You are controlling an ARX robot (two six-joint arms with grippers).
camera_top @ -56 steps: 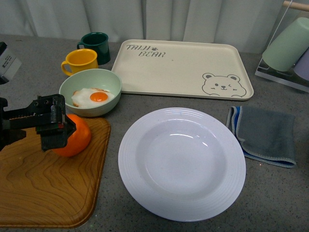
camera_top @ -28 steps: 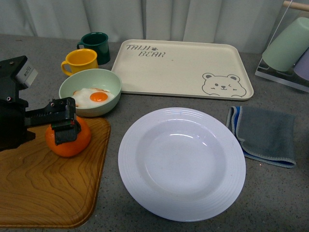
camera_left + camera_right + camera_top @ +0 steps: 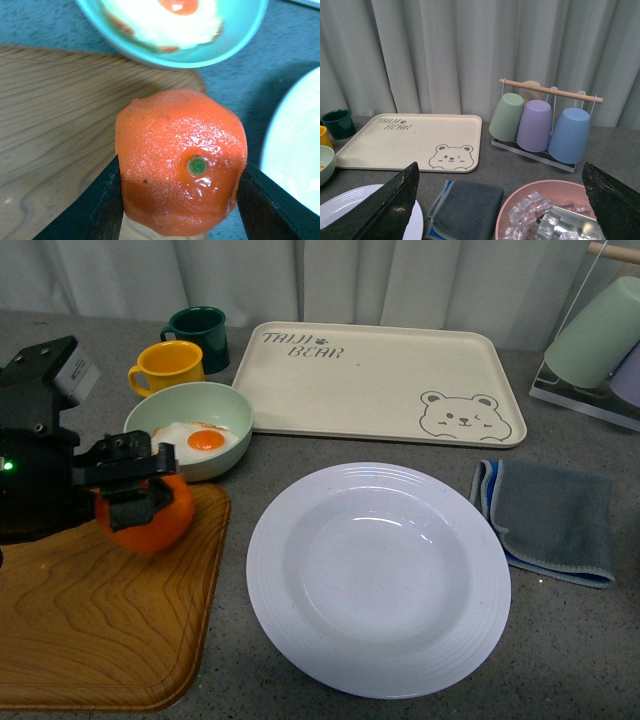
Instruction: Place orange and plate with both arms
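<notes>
The orange [image 3: 152, 520] is glossy with a green stem dot and sits just above the far right corner of the wooden board [image 3: 90, 620]. My left gripper [image 3: 135, 490] is shut on it; in the left wrist view the orange [image 3: 180, 160] fills the gap between the two black fingers of the gripper [image 3: 181, 205]. The white ridged plate [image 3: 380, 580] lies empty on the table to the right of the board. My right gripper [image 3: 500, 210] is open and empty, out of the front view; the plate's edge [image 3: 345, 202] shows by its left finger.
A pale green bowl [image 3: 190, 430] with a fried egg stands just behind the orange. Behind it are a yellow mug [image 3: 168, 365] and a dark green mug [image 3: 200, 332]. The cream bear tray [image 3: 380, 380], a grey cloth [image 3: 550, 520], a cup rack [image 3: 600, 340] and a pink bowl of ice [image 3: 550, 210] are also there.
My left arm has moved a little to the right over the orange and its jaws now grip it. The orange has shifted slightly up and to the right.
</notes>
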